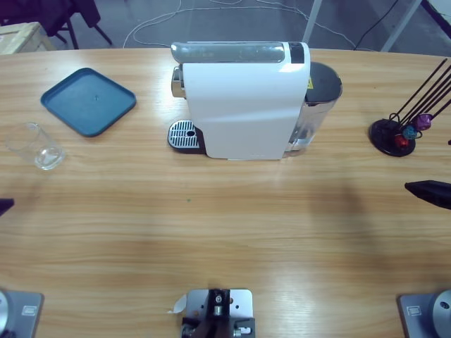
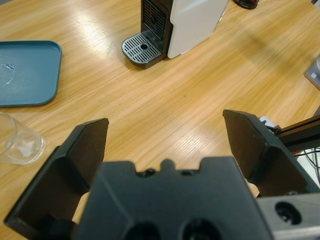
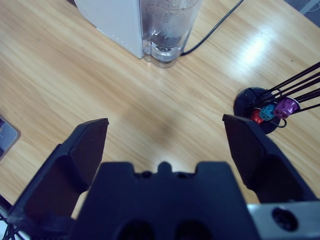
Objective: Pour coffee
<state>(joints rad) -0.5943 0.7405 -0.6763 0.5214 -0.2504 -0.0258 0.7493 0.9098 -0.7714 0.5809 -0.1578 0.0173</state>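
Both claws empty, jaws spread wide: left gripper (image 2: pixel 165 145) over bare table (image 2: pixel 190 100), glass (image 2: pixel 17 140) just beside its left jaw, coffee machine (image 2: pixel 185 22) ahead; right gripper (image 3: pixel 165 145) faces water tank (image 3: pixel 167 30), capsule stand (image 3: pixel 265 112) beside right jaw.

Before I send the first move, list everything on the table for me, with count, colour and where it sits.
Coffee machine: one, white, table's far middle; clear water tank on its right end, drip grate at its left.
Tray: one, blue, far left.
Glass: one, clear, near the tray, off it.
Capsule stand: one, black, far right, holding red, teal and purple capsules.
Left gripper: black fingers open, empty.
Right gripper: black fingers open, empty.
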